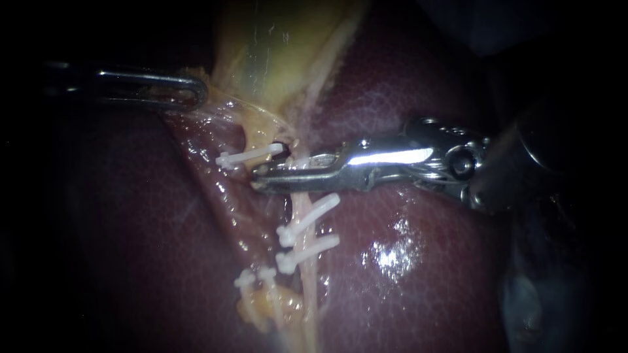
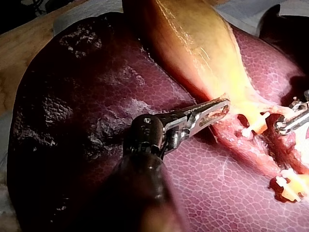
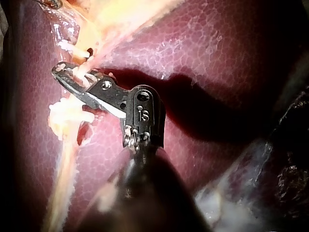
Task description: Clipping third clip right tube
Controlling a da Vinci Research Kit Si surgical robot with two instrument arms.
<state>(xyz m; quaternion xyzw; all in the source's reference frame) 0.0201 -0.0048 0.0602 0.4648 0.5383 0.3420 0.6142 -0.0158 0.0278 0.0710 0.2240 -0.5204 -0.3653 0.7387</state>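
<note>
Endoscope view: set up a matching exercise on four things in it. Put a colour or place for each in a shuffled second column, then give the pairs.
Things:
1. gallbladder
2. liver
3. clips
4. right instrument

Colour or place:
A. white
B. dark red, glistening
C. yellowish, at the top of the view
D. silvery, lying across the right tube

Pairs: 1-C, 2-B, 3-A, 4-D.
</note>
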